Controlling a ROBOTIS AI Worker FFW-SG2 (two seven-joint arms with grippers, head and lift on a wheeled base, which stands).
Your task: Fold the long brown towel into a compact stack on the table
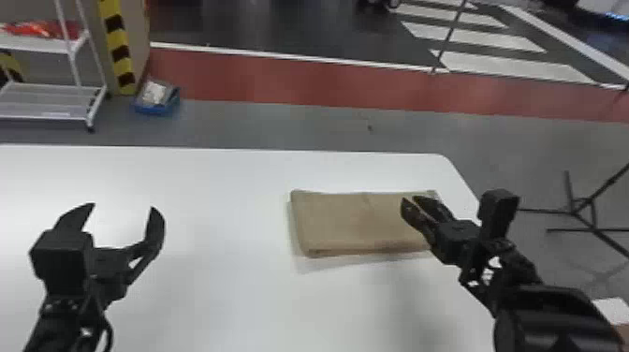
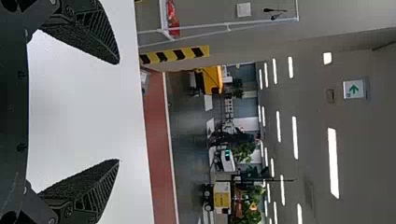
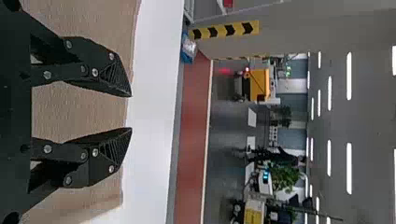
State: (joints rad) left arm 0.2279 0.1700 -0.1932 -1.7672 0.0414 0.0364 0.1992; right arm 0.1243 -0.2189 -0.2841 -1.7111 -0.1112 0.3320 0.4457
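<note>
Right gripper [image 1: 410, 199] open above folded brown cloth towel [image 1: 351, 224]

Right gripper: two flat black fingers, tips apart with a modest gap; posed over the right part of the towel in the head view. In the right wrist view, the right gripper [image 3: 131, 112] has brown fabric visible beyond it and between its fingers. Contact with the cloth: cannot tell.

Left gripper [image 1: 122, 207]: black, fingers spread wide, located over the left part of the smooth white desk [image 1: 210, 187], well apart from the towel. The left wrist view shows white desktop between its two fingers.

Towel: flat, folded into a roughly rectangular bundle on the right half of the desk, longer side running left to right. Its right end is near the desk's right edge. Near side reads as a rounded fold; thin shadow along the left and near sides. Number of layers: cannot tell.

Surroundings, head view: white metal shelf cart [image 1: 51, 116] on the floor beyond the desk, at the left; small blue box [image 1: 157, 110] with pale contents just beside it; black tripod stand [image 1: 573, 211] to the right of the desk.
</note>
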